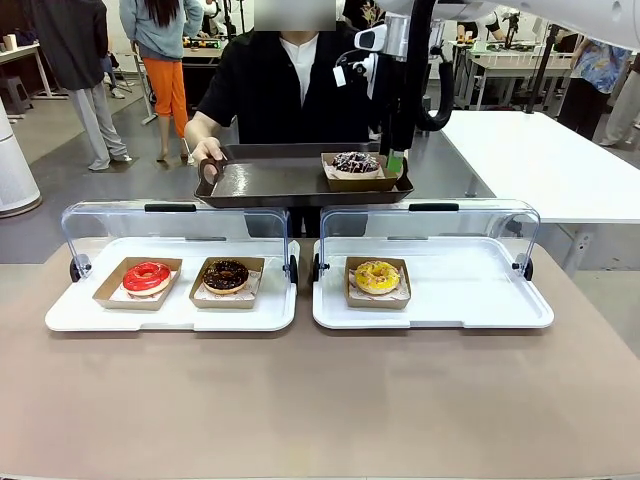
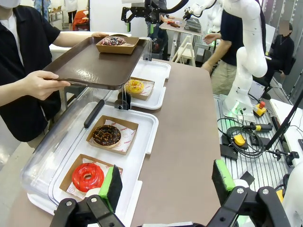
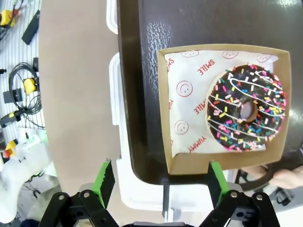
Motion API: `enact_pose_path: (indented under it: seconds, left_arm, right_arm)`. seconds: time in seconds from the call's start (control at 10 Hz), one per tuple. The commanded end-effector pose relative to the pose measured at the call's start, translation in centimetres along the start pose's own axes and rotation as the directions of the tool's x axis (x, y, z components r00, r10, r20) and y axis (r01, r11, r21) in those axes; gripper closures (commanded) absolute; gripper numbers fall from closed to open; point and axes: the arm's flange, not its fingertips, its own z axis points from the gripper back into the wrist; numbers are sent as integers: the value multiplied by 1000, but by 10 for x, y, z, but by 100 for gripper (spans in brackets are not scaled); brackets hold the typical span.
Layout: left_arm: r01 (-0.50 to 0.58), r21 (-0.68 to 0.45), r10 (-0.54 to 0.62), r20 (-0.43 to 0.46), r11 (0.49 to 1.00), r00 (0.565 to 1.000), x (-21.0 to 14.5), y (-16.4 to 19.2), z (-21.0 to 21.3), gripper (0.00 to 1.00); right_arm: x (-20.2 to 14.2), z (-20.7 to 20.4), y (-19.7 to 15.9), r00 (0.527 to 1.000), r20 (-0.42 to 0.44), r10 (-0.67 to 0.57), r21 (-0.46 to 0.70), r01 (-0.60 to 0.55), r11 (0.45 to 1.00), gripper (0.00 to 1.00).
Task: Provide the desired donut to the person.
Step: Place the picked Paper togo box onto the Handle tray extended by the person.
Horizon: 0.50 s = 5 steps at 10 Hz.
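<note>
The right arm (image 1: 560, 15) comes in from the upper right and bends down at the far side. Its wrist is turned so that the right gripper (image 3: 161, 182) points straight down, with its two fingers (image 3: 105, 182) spread wide and nothing between them. The left gripper (image 2: 166, 179) is held high on the near side, looking forward and a little downward, its green-padded fingers wide apart and empty.
</note>
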Motion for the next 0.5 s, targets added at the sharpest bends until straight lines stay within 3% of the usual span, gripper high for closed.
enact_pose_path:
  seconds: [0.0,0.2,0.4]
  left_arm:
    - [14,-2,-14,17,1000,1000,1,-1,1,0]
    - [14,-2,-14,17,1000,1000,1,-1,1,0]
    - [14,-2,-14,17,1000,1000,1,-1,1,0]
  right_arm:
    - [-25,24,38,1000,4,12,-9,-12,1000,0]
    - [-72,49,94,999,50,0,-64,4,998,0]
    - [-115,48,133,998,60,-30,-84,35,996,0]
